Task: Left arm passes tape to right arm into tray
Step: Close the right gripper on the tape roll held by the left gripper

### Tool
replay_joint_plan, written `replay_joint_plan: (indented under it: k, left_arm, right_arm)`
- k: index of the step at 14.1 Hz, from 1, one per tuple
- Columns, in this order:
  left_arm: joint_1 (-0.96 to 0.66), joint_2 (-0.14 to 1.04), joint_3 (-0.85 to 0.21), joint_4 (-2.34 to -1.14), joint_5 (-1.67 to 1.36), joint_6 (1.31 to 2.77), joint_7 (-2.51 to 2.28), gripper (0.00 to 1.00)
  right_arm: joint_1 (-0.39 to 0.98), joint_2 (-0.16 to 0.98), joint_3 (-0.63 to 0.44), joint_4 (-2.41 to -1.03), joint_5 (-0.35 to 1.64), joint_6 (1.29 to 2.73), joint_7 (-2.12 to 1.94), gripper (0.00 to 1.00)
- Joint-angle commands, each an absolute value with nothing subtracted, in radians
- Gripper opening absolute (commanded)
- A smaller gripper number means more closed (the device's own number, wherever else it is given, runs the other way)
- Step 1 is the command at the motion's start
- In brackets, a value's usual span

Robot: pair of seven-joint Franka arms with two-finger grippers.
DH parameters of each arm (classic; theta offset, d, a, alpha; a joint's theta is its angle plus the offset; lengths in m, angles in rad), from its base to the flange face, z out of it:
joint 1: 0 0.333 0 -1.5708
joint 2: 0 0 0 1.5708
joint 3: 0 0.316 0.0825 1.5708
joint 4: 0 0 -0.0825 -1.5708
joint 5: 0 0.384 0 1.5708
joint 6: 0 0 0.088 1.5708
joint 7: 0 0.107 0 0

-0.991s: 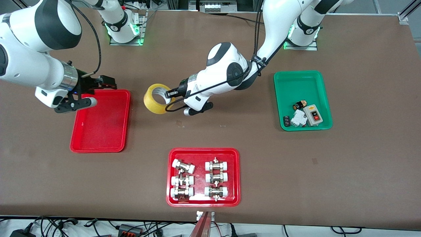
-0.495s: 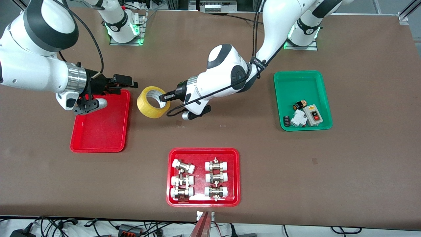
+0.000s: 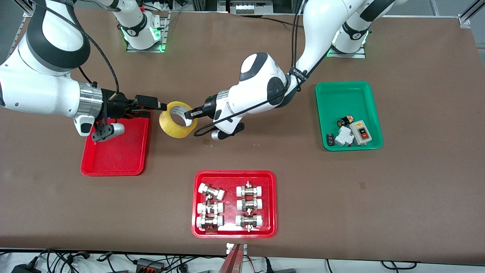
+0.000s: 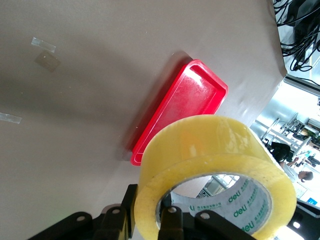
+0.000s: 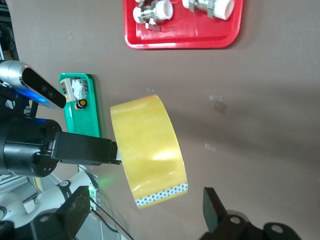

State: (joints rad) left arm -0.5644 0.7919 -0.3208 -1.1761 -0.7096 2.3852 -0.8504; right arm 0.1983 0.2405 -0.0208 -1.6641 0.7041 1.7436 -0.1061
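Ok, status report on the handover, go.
Left gripper shut on tape, held above table. Right gripper open at the roll's outer wall. Tray beneath right arm. Nothing in between.

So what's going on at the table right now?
A handover is under way. The left gripper holds the wide roll of translucent yellow packing tape by its wall, up in the air just beside the plain glossy red rectangular tray. The right gripper, fingers open, is right at the roll from the tray's end but has not closed on it. The tape is not yet in the tray.
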Motion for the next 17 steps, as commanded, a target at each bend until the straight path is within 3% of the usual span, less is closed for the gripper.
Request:
replay_joint_plan:
  k: [1, 17]
  left_arm:
    - [-0.568, 0.810, -0.319, -1.131, -0.732, 2.373, -0.825, 0.00]
    - [-0.566, 0.810, -0.319, -1.132, -0.733, 2.373, -0.827, 0.01]
  right_arm:
    - [0.199, 0.291, -0.026, -1.618, 0.739, 1.741, -0.191, 1.00]
    - [0.198, 0.341, -0.028, -1.617, 0.813, 1.738, -0.310, 0.99]
